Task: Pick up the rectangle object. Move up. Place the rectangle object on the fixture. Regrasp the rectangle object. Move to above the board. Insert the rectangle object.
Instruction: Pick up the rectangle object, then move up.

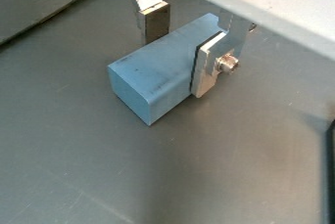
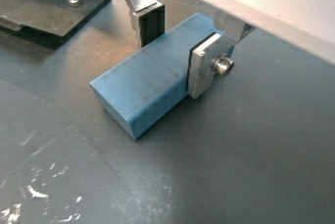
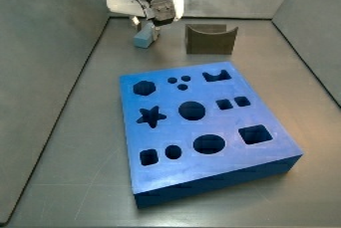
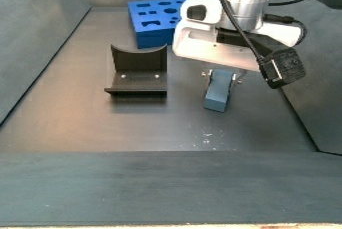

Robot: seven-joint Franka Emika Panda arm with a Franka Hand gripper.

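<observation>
The rectangle object (image 1: 160,71), a light blue-grey block, lies flat on the dark floor between my fingers; it also shows in the wrist view (image 2: 144,86) and in both side views (image 3: 140,41) (image 4: 219,93). My gripper (image 1: 183,34) is low over it, jaws astride its far end. One finger (image 1: 210,60) lies against the block's side. The opposite finger (image 1: 155,18) stands just off the other side with a narrow gap. The dark fixture (image 3: 209,39) (image 4: 135,73) stands beside it on the floor. The blue board (image 3: 204,132) (image 4: 158,15) lies further off.
Grey walls enclose the floor; one wall (image 1: 275,13) runs close behind the gripper. The fixture's base plate (image 2: 46,13) shows in a wrist view. White scuff marks (image 2: 39,184) mark the floor.
</observation>
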